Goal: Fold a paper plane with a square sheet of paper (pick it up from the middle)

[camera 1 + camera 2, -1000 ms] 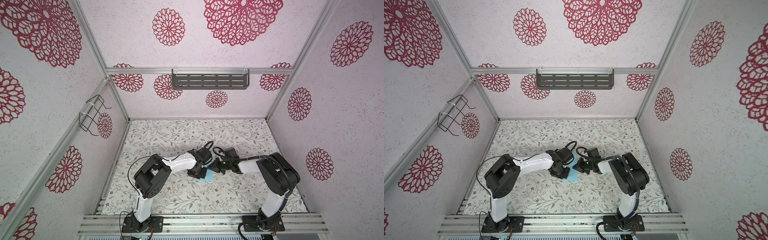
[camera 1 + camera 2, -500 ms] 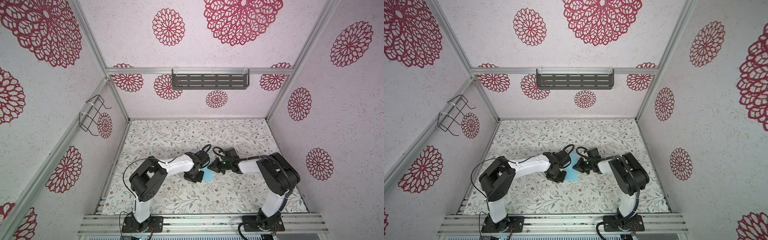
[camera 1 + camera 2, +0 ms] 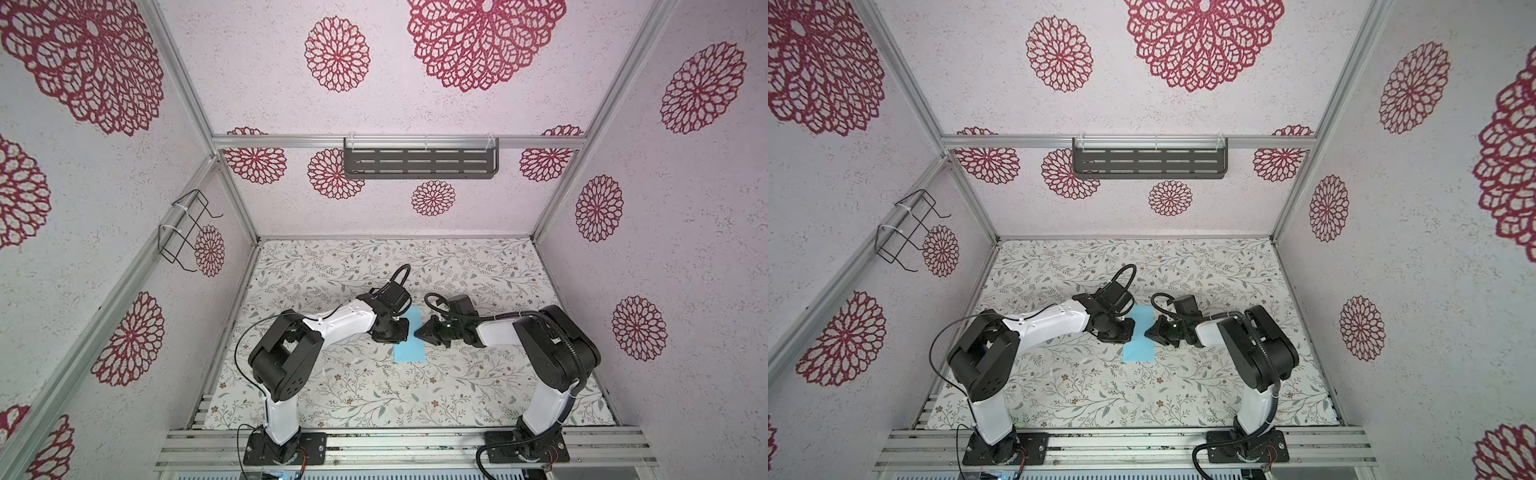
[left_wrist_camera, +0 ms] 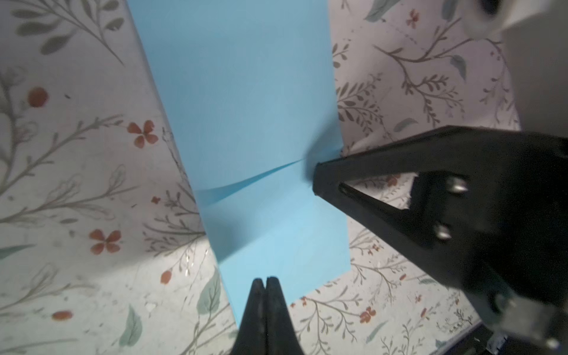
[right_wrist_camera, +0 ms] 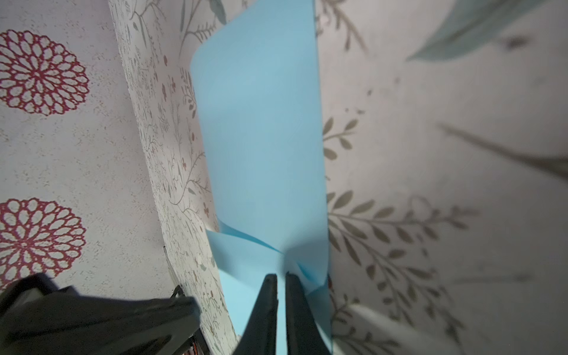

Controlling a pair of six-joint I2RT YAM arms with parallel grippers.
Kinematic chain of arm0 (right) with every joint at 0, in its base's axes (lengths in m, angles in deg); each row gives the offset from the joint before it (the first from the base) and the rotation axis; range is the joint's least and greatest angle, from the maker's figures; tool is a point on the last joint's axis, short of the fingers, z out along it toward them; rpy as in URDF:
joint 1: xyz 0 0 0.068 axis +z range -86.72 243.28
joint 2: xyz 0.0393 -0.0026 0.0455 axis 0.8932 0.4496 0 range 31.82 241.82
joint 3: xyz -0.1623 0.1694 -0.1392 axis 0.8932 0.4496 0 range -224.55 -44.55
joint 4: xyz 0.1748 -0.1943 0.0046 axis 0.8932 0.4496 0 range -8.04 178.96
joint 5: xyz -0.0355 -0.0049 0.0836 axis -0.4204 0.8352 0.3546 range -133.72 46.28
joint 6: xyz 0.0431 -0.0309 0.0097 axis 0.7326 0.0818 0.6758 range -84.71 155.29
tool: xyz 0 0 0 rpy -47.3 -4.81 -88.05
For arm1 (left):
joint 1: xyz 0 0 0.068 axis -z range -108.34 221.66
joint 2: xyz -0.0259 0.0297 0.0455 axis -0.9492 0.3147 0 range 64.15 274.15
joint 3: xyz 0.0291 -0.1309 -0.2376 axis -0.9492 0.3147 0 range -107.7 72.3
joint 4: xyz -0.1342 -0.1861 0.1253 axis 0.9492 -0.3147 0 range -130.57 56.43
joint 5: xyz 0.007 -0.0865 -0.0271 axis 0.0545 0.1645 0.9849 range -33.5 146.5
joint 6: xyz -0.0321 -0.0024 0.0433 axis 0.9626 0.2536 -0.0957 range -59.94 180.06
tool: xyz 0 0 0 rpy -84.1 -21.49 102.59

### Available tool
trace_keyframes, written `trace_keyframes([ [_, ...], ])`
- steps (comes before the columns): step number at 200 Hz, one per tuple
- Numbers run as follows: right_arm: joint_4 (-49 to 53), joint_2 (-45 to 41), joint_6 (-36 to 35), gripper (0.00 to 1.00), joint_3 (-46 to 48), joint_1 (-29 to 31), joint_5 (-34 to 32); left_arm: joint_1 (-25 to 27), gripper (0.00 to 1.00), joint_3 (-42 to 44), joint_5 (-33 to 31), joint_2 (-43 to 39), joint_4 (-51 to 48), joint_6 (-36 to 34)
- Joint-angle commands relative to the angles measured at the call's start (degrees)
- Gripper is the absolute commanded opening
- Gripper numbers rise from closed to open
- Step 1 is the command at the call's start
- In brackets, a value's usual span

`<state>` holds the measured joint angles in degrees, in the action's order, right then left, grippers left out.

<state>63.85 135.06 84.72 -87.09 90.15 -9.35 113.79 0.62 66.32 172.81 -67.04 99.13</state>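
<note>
The square sheet of paper (image 3: 409, 343) (image 3: 1139, 340) lies on the floral table as a narrow light-blue strip between the two grippers. A loose fold edge rises across it (image 4: 246, 107) (image 5: 261, 138). My left gripper (image 4: 266, 280) (image 3: 400, 333) is shut and empty, its tips over the strip's left edge. My right gripper (image 5: 281, 275) (image 3: 417, 332) (image 3: 1147, 332) touches the strip's right edge at the raised fold. A narrow slit shows between its fingers, with nothing held. No paper plane shape shows.
The floral table mat (image 3: 374, 395) runs to the walls on three sides. An aluminium rail (image 3: 395, 440) at the front carries both arm bases. A dark shelf (image 3: 419, 162) hangs on the back wall and a wire basket (image 3: 183, 232) on the left wall.
My left gripper has risen off the paper, uncovering more of the strip. The right gripper's fingers have parted a little.
</note>
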Motion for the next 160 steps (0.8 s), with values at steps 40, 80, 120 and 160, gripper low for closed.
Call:
trace_keyframes([
  [40, 0.6, -7.0, -1.0, 0.29, 0.2, -0.8, -2.9, -2.1, 0.0, -1.5, 0.5, 5.1, 2.4, 2.6],
  [80, -0.6, -10.3, 2.0, 0.41, 3.2, -0.9, -5.9, -2.6, 0.0, 0.5, 0.3, 5.1, 2.6, 3.5],
  [120, -3.0, -9.3, 4.8, 0.45, 5.1, -0.9, -5.5, -3.2, 0.0, 1.8, 1.5, 4.4, 4.0, 4.2],
  [160, -4.4, -7.0, 5.2, 0.44, 4.2, -0.9, -3.8, -3.3, 0.0, 2.0, 1.5, 4.4, 3.4, 4.1],
])
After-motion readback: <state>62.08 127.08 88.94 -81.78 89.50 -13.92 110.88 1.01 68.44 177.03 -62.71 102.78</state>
